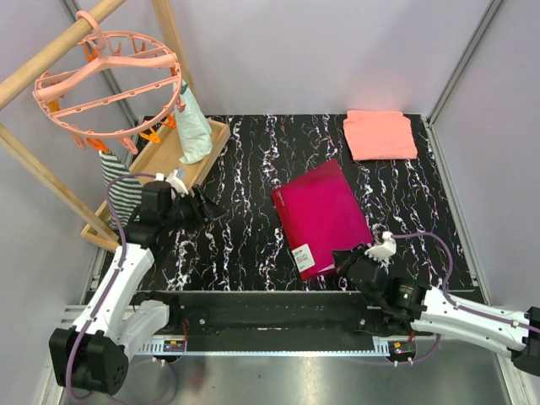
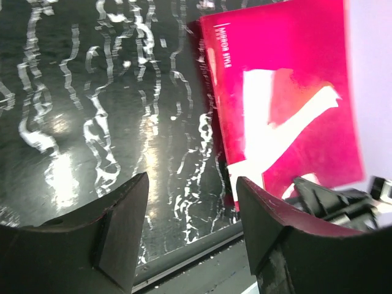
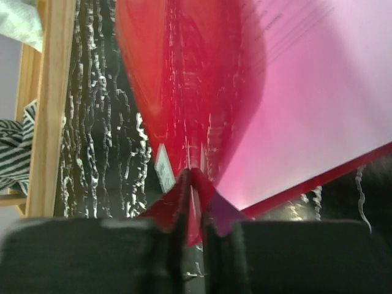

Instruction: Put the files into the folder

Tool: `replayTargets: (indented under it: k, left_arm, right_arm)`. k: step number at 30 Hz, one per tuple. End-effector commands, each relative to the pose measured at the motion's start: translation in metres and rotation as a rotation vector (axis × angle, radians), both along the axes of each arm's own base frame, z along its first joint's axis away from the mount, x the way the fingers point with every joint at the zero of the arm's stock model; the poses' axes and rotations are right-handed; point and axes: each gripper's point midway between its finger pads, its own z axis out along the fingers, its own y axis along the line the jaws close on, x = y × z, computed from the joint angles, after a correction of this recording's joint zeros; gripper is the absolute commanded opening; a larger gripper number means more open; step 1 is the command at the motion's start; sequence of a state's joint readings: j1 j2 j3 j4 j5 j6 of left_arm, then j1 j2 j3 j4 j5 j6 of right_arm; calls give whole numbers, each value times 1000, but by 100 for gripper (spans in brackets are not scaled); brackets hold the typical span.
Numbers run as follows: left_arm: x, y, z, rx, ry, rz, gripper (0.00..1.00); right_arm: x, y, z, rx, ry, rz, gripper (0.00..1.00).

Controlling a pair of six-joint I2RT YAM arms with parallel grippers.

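Finds the folder (image 1: 325,211) lying flat near the middle of the black, white-veined table (image 1: 245,160), turned askew to its edges, with a white label (image 1: 304,256) at the near left corner.

Sees the right gripper (image 1: 348,257) at the folder's near edge, just right of that label. From the right wrist view, shows its fingers (image 3: 92,257) pressed almost together, pinching a thin red edge of the folder with only a sliver between them. Beyond the pinch, shows red cover on the left and, on the right, the files (image 3: 318,92) as a pale, pink-tinted sheet with faint lines of print. Cannot tell whether seen through the cover or lying under a raised flap.

Places the left gripper (image 1: 201,207) well apart from the folder, above the left part of the table and beside a wooden tray (image 1: 169,160). Shows its fingers (image 2: 122,233) spread wide, with only bare table in the gap and nothing held. From that wrist view, catches the folder off to the right, glossy with white glare.

At the far right corner, apart from the folder, a folded salmon-pink cloth (image 1: 380,133). On the tray, a pale cloth item (image 1: 194,126). Near the tray's left side, a black-and-white striped cloth (image 1: 118,190). Above them, a round pink peg hanger (image 1: 110,76) on a wooden bar (image 1: 51,55).
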State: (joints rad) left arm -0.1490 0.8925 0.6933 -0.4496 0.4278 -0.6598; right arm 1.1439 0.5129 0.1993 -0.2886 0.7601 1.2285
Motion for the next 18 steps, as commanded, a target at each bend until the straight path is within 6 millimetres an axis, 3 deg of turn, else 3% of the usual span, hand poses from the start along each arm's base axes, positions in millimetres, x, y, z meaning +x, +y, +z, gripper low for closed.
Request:
replayTargets:
  k: [1,2,3,5,6,7,9,10,12,14,17,18]
  left_arm:
    - [7,-20,22,-62,-88,-90,63]
    - [6,-22,21,-70,-81,-105,63]
    - [5,-24,22,-71,-84,-119,63]
    - [3,-27,26,-81,-91,-146,64]
    - [3,-29,27,-84,-91,-160,64]
    - [4,-30,32,-87,-104,-174,65]
    - [0,-35,34,-95,-89,-226,65]
    - [2,-36,44,-93,-109,-243,65]
    - [-3,-38,50,-77,-103,-292,65]
    - [0,-38,72,-62,-153,-314,66]
    - [-2,-42,105,-86,-220,-337,68]
    - [-2,-44,117,-98,-246,-347,68]
  right_arm:
    - [-9,-21,-16,70,117,-113,23]
    - [-10,-24,-15,60,127,-122,30]
    - [-12,-27,-13,32,130,-117,44]
    - [-15,-33,-2,-33,145,-109,57]
    - [-20,-44,-7,-113,173,-106,72]
    - [-20,-44,6,-131,185,-112,79]
    - [-29,-59,7,-232,234,-114,90]
    - [-29,-57,23,-239,237,-107,95]
    - [-35,-65,30,-288,269,-100,100]
    - [-33,-60,52,-312,234,-40,100]
    - [-22,-56,93,-361,137,5,100]
    - [-17,-53,118,-341,93,8,100]
